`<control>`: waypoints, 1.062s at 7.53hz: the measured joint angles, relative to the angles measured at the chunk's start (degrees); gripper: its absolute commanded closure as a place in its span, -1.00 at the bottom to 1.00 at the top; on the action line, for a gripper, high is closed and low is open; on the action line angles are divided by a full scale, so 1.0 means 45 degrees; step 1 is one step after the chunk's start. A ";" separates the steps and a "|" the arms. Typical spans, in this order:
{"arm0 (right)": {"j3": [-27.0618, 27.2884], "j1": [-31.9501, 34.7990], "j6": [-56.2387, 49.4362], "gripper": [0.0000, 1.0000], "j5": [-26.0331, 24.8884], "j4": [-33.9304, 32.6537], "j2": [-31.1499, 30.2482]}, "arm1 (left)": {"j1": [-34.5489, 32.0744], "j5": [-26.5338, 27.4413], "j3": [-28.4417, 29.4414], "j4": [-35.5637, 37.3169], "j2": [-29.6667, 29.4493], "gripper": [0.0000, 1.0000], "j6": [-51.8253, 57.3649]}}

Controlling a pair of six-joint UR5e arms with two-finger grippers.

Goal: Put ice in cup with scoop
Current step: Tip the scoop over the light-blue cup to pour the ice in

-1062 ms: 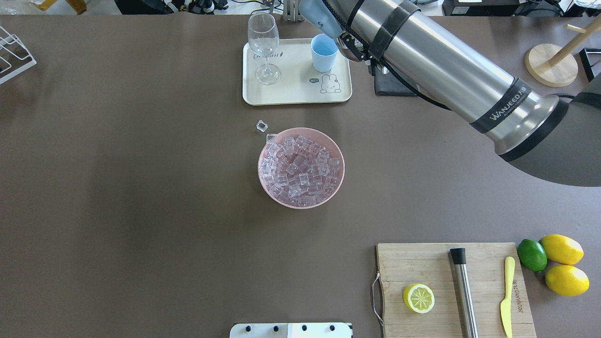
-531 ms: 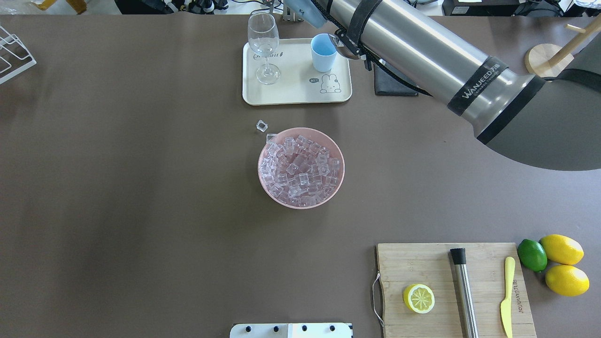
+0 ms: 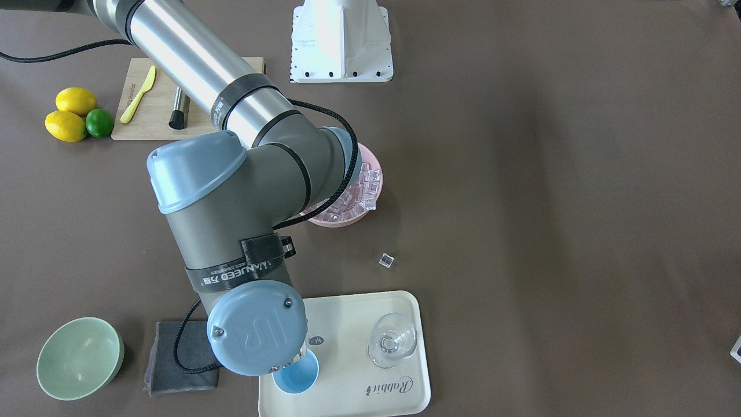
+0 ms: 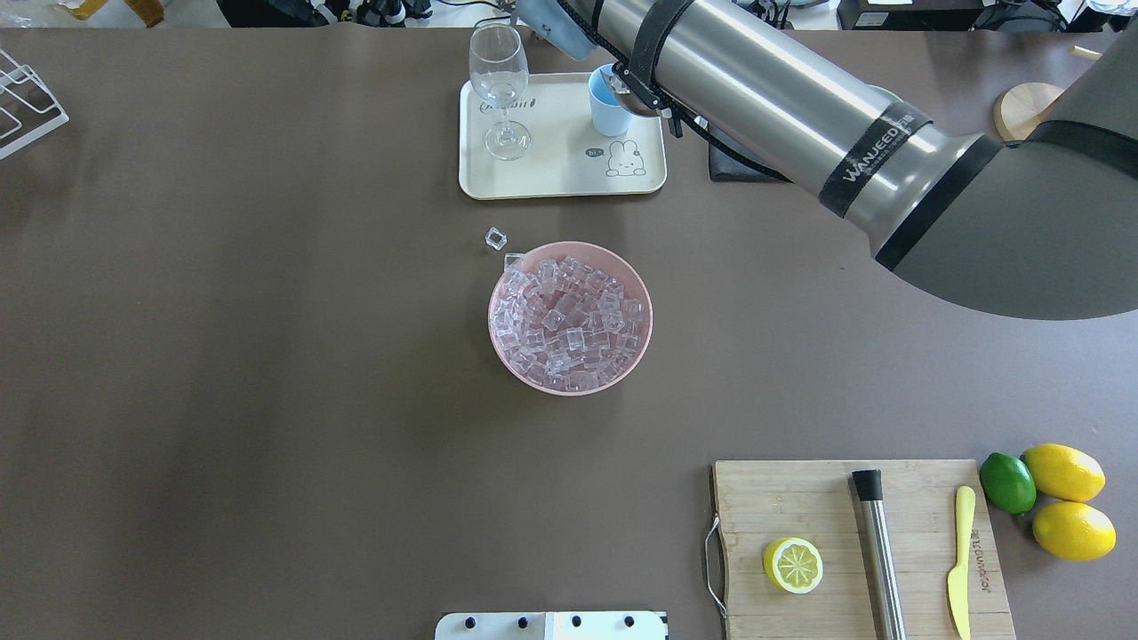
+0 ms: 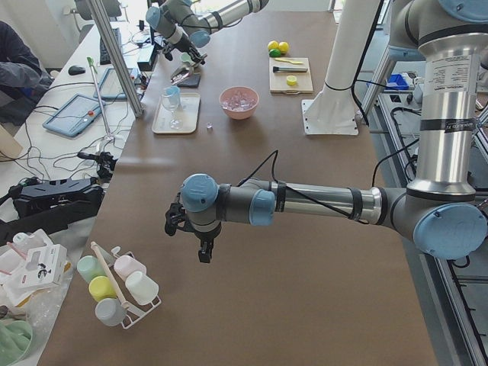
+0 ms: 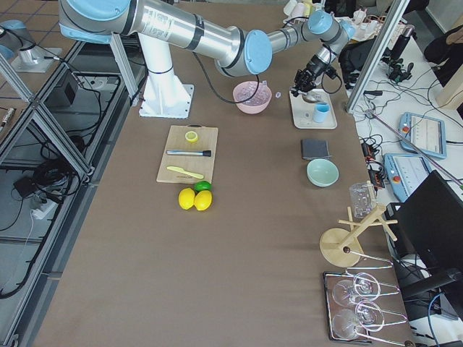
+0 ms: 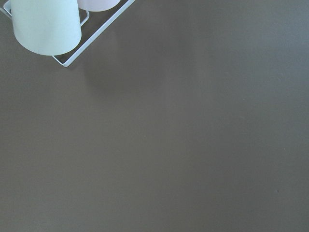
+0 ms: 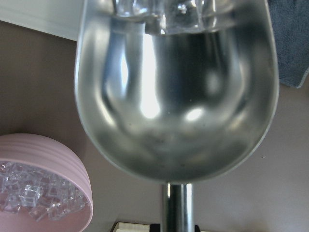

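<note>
Several ice cubes [image 8: 178, 10] lay at the lip of the scoop [image 8: 176, 96], tilted over the cup [image 4: 608, 117] just below the right gripper [image 8: 176, 227], which clenched its handle to pour them in.

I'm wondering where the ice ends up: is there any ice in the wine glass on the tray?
No, the wine glass on the tray looks clear and empty when seen from above.

You'll see the scoop [image 8: 174, 96] is polished steel, smooth and mirror-bright, and the ice [image 4: 569, 320] is glassy and glossy inside a matt, faintly ridged pink bowl [image 8: 48, 150]. Your table [image 4: 267, 400] is a dull, matt brown, the cutting board [image 4: 800, 498] is pale grained wood, and the dark cloth [image 3: 165, 353] looks soft.
</note>
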 measured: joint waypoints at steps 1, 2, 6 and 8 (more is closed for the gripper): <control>-0.0278 -0.0095 -0.0039 1.00 -0.0024 0.0010 0.0174 | -0.0037 -0.0016 -0.0134 -0.0158 0.0158 -0.95 0.0020; -0.0624 -0.0150 -0.0098 1.00 -0.0060 0.0015 0.0318 | -0.0059 -0.0018 -0.0213 -0.0385 0.0309 -0.95 0.0030; -0.2184 -0.0182 -0.0460 1.00 -0.0310 0.0297 0.0945 | -0.0362 -0.0021 -0.0162 -0.0604 0.0876 -0.95 0.0038; -0.3122 -0.0183 -0.0558 1.00 -0.0329 0.0498 0.1523 | -0.0412 -0.0028 -0.0205 -0.0600 0.1005 -0.95 0.0035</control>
